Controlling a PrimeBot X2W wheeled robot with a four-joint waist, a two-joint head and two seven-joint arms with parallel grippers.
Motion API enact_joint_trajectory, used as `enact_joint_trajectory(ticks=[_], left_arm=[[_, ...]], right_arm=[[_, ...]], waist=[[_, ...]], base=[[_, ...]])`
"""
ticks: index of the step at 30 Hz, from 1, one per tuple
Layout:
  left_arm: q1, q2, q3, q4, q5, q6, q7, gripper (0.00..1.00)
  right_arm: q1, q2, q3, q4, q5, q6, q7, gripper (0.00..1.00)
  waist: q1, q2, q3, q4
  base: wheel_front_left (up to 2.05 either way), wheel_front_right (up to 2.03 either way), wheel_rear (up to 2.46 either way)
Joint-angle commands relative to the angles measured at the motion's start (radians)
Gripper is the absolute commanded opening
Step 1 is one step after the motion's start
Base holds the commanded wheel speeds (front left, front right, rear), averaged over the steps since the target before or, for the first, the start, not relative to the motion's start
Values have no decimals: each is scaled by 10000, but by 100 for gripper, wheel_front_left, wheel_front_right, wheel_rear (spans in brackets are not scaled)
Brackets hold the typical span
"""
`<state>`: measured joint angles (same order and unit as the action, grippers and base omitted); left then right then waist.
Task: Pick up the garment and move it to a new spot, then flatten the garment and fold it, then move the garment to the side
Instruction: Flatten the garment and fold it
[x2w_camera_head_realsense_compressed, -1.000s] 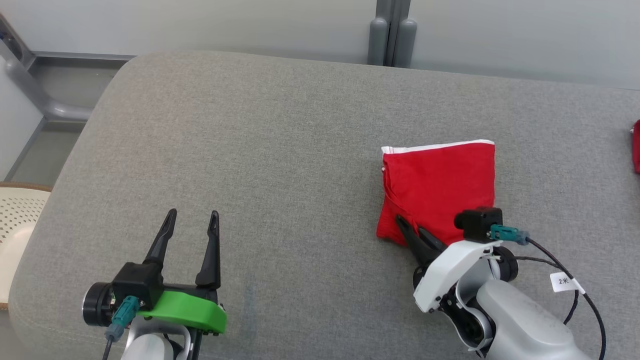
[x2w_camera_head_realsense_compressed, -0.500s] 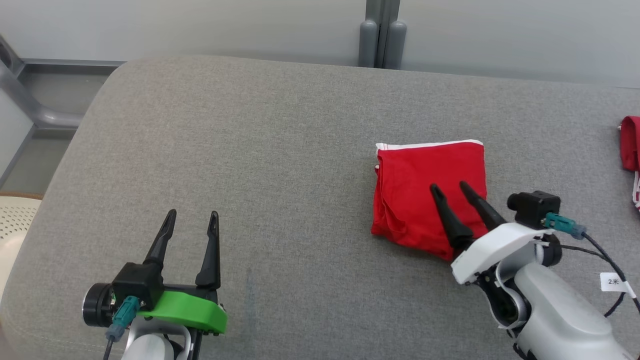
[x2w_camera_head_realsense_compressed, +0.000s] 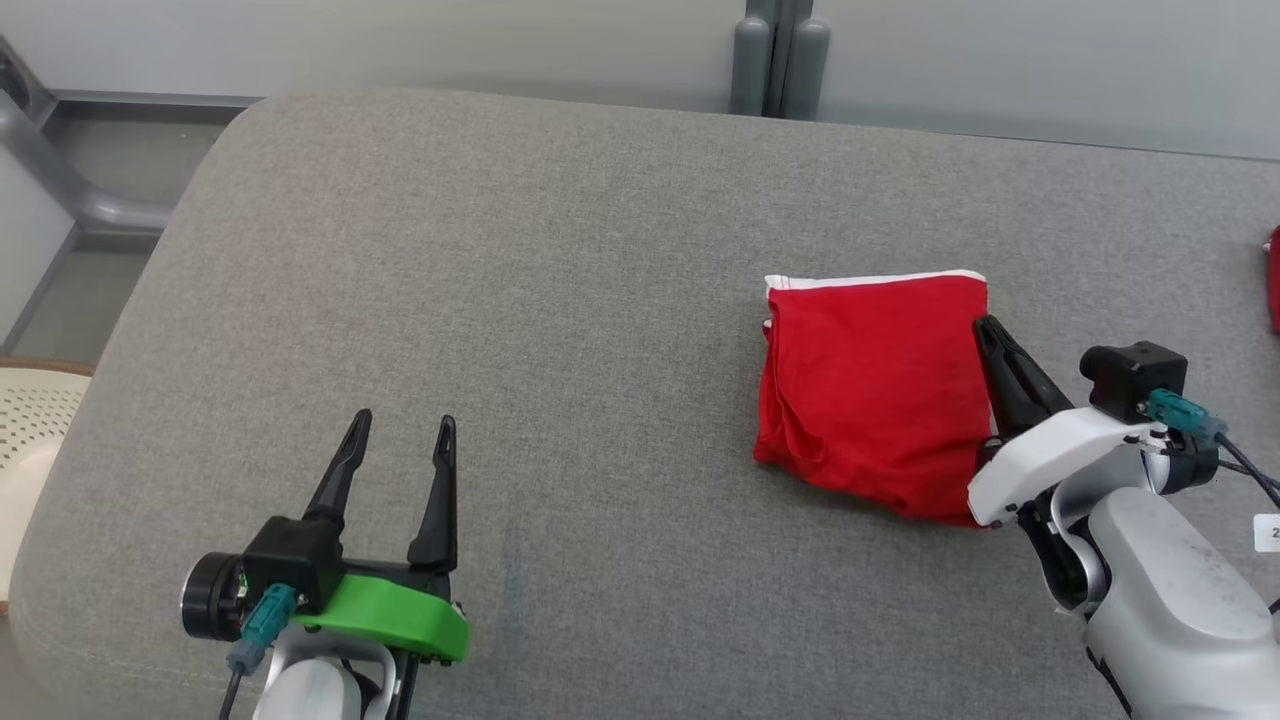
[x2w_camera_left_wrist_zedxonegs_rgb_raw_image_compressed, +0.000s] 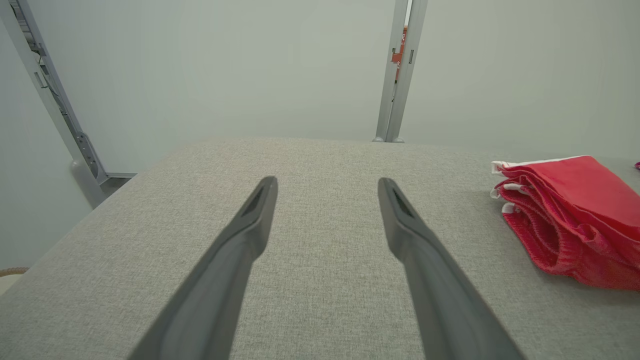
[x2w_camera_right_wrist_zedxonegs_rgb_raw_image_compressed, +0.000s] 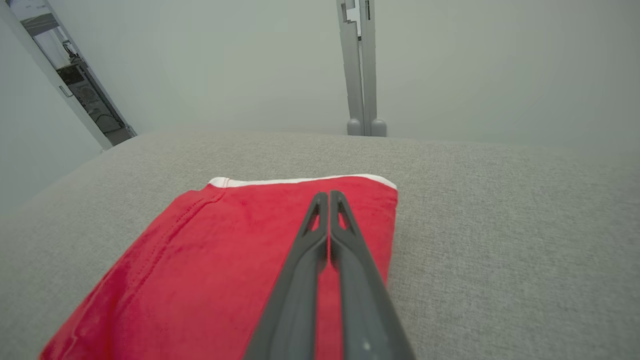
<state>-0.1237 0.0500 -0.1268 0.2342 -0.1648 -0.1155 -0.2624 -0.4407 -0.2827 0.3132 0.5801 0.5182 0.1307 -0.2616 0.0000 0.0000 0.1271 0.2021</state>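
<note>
The folded red garment (x2w_camera_head_realsense_compressed: 870, 390) lies at three o'clock on the grey padded surface (x2w_camera_head_realsense_compressed: 560, 300). My right gripper (x2w_camera_head_realsense_compressed: 983, 325) lies along its three-o'clock edge, fingers pressed together with no cloth between them. My left gripper (x2w_camera_head_realsense_compressed: 400, 425), at seven o'clock, gapes wide and empty. I judge that a sideways shove from here could slide the loose layers apart and undo the fold.

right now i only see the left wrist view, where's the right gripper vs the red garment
Observer: The right gripper lies along the right edge of the folded red garment, pointing at its far corner.
Operator: pinching any cloth
Observer: Its jaws are shut on each other; the right wrist view shows no fabric between them.
Operator: and the white trim
Observer: The white trim runs along the far edge, just beyond the gripper.
</note>
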Motion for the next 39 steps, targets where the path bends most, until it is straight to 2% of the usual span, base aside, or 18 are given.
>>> enact_joint_trajectory(ticks=[1,6,11,18,22,29,33,39], left_arm=[[-221,17,-39,3,39,-30,-26,100],[-414,17,-290,50,-99,-36,-26,100],[-535,17,-481,54,-239,56,-26,100],[-555,16,-591,48,-336,124,-26,100],[-622,16,-660,51,-386,169,-26,100],[-681,16,-720,73,-405,198,-26,100],[-665,16,-689,93,-382,215,-26,100],[-501,18,-559,128,-253,201,-26,100]], right_arm=[[-168,-25,8,189,-356,-4,-41,0],[-496,156,-247,1026,-1182,-4,-42,0],[-631,739,-506,1572,-1715,-4,-42,0],[-289,1753,102,1569,-2145,-6,-43,0],[-119,2097,582,1414,-2047,-6,-43,0],[-67,2267,690,910,-1921,-6,-43,0],[-17,2236,251,474,-2071,-6,-43,0],[283,1864,-550,-313,-2283,-6,-43,0]], waist=[[0,0,130,124],[0,0,366,398],[0,0,543,603],[0,0,667,720],[0,0,722,758],[0,0,704,586],[0,0,591,364],[0,0,320,-97]], base=[[0,0,0],[0,0,0],[0,0,0],[0,0,0],[0,0,0],[0,0,0],[0,0,0],[0,0,0]])
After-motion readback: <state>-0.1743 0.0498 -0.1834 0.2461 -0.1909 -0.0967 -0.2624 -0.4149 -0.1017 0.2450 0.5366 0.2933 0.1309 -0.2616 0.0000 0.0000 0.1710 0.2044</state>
